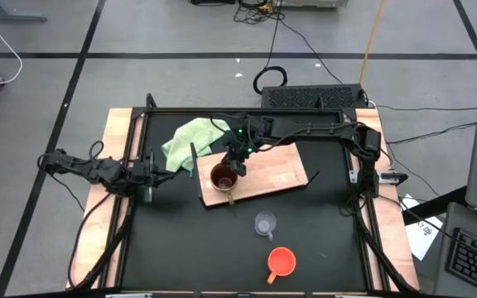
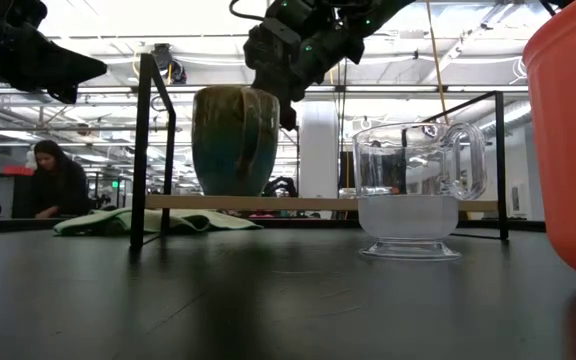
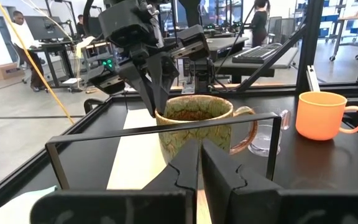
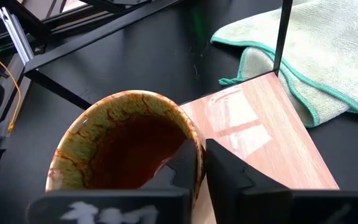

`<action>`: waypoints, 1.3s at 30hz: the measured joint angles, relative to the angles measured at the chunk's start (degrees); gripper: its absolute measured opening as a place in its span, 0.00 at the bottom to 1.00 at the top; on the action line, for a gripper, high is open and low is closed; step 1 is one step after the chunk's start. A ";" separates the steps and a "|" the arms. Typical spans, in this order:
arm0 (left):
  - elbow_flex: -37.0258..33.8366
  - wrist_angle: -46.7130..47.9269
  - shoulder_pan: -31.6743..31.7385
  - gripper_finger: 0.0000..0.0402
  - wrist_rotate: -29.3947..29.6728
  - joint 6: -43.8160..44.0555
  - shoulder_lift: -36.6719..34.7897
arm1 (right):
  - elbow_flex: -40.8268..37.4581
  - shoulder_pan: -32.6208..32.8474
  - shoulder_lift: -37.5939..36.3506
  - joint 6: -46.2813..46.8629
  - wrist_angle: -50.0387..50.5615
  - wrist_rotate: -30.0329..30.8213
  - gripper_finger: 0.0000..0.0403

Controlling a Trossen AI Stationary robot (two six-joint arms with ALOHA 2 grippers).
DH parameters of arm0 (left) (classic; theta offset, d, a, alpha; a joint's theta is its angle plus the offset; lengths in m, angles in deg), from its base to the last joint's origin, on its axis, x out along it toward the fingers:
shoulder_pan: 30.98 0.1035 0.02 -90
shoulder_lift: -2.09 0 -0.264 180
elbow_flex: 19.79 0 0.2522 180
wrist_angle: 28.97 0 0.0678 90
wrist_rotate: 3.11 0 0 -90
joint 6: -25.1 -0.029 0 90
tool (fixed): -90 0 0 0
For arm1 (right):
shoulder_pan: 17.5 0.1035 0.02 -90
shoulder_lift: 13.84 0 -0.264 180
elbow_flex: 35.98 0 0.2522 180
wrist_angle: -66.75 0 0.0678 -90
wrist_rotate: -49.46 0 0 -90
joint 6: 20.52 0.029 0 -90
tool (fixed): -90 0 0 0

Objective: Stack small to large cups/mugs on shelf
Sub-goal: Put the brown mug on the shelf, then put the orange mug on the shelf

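Observation:
The brown mug (image 1: 224,177) stands upright by its base on the near left part of the light-wood shelf board (image 1: 276,170), its handle (image 1: 231,197) toward the near edge. My right gripper (image 4: 201,163) is over the mug's far rim, shut on it. The clear glass cup (image 1: 264,223) and the orange cup (image 1: 281,262) stand on the black table nearer the front. My left gripper (image 1: 149,178) waits shut and empty at the table's left, level with the mug. My right gripper holds the brown mug by its wall at the rim (image 4: 194,140), on the far side opposite the handle. One finger (image 4: 182,168) is inside the mug and one (image 4: 232,180) outside. The fingers come from above, pointing down. The mug is upright, its base on the board.
A light green cloth (image 1: 190,141) lies at the far left, beside and partly under the board. A black metal frame (image 1: 247,112) runs around the table, with thin posts (image 2: 140,150). People show in the room beyond. There is free black table between the board and the two cups.

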 joint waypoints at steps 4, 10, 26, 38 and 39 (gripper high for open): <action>0.00 0.02 -0.01 0.05 0.00 0.00 -0.02 | -0.02 0.00 0.05 -0.45 -0.04 0.04 0.14; 0.00 0.02 -0.02 0.05 0.00 0.00 0.00 | -0.02 0.00 0.09 -0.59 -0.10 0.07 0.23; 0.00 0.70 0.00 0.05 0.00 0.38 0.00 | -0.11 0.00 -5.30 -2.50 -1.60 0.18 0.26; 0.00 -0.75 0.01 0.05 -0.97 0.39 -0.02 | -0.11 0.95 -17.49 -15.89 11.98 0.20 0.03; 0.00 -0.90 0.01 0.05 -1.27 0.26 0.00 | -0.16 1.21 -18.54 -16.89 13.73 0.18 0.02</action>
